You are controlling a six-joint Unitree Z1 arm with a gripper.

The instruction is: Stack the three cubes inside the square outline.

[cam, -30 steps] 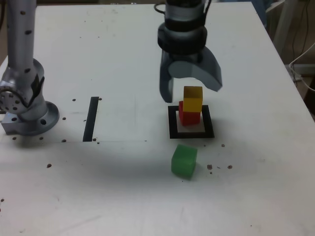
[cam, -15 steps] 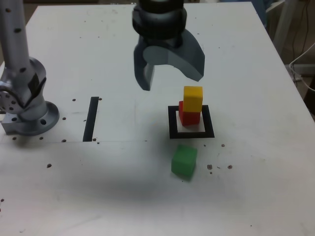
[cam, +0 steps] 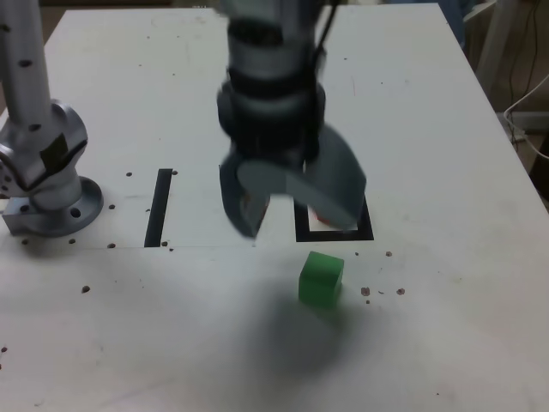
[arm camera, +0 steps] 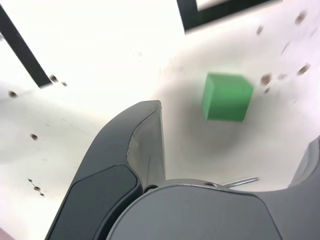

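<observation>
The gripper, jaws spread wide and holding nothing, hangs above the table. The green cube sits loose on the surface just below and ahead of the open jaws, apart from both and outside the square outline. The gripper hides nearly all of the outline's interior, so any cubes standing there cannot be confirmed. Remaining, by judgement: grasp the green cube and place it in the outline.
</observation>
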